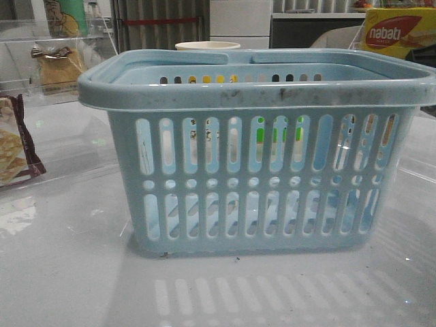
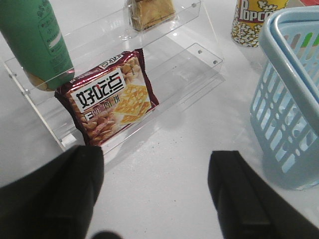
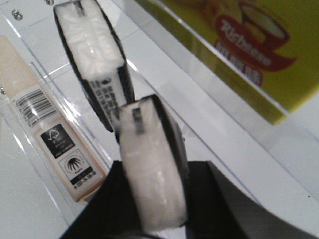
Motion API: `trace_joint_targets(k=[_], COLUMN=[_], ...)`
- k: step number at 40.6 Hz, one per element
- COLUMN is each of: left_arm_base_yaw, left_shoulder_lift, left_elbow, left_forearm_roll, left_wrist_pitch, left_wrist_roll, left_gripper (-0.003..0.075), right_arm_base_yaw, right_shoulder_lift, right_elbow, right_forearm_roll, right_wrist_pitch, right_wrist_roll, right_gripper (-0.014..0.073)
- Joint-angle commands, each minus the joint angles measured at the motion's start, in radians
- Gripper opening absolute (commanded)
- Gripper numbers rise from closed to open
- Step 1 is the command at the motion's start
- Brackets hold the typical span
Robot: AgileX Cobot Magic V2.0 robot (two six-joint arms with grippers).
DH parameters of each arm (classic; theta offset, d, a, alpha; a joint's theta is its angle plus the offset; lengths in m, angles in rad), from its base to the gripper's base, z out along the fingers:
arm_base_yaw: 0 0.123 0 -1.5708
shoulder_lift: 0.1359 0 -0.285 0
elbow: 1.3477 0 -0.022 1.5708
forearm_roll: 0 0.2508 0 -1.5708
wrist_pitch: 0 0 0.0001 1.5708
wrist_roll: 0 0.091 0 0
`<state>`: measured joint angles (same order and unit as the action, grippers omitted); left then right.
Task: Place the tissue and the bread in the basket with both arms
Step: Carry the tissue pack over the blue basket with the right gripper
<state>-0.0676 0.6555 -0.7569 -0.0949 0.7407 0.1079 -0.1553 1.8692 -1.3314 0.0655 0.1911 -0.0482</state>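
In right gripper (image 3: 154,209): tissue (image 3: 154,174); left gripper (image 2: 154,199) agape.

A glossy pale grey tabletop (image 1: 68,272) fills the foreground, throwing back soft overhead light and a faint reflection of slots. At the far left stands a clear acrylic stepped display shelf (image 1: 20,41). Behind runs a dark ribbed panel with a red strip (image 1: 160,22), beside white flat-fronted cabinet drawers (image 1: 238,17) and a dark recess under a pale counter (image 1: 300,30).
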Motion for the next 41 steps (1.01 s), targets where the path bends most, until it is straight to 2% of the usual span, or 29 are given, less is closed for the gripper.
trace_joint_targets(k=[1, 11, 18, 25, 32, 41], left_arm_base_yaw=[0.0, 0.0, 0.0, 0.0, 0.0, 0.0], left_shoulder_lift=[0.005, 0.005, 0.005, 0.005, 0.005, 0.005], left_elbow=[-0.03, -0.03, -0.03, -0.03, -0.03, -0.03], left_forearm_roll=[-0.004, -0.004, -0.004, -0.004, -0.004, -0.004], left_wrist_pitch=[-0.078, -0.078, -0.078, -0.078, -0.078, -0.078], left_wrist_roll=[-0.001, -0.001, -0.001, -0.001, -0.001, -0.001], left_gripper=[0.0507, 0.0507, 0.0507, 0.0507, 0.0507, 0.0507], right_arm_base_yaw=[-0.002, 0.033, 0.096, 0.199, 0.332, 0.487], right_shoulder_lift=[-0.101, -0.267, -0.425, -0.547, -0.561, -0.497], right_elbow=[-0.034, -0.034, -0.034, -0.034, -0.032, -0.027], right_forearm_roll=[-0.002, -0.001, 0.005, 0.08, 0.131, 0.155], right_wrist_pitch=[-0.064, 0.0, 0.126, 0.293, 0.433, 0.47], right_wrist_roll=[-0.005, -0.005, -0.005, -0.005, -0.005, -0.005], right_gripper=[0.0195, 0.0195, 0.0195, 0.0195, 0.0195, 0.0195])
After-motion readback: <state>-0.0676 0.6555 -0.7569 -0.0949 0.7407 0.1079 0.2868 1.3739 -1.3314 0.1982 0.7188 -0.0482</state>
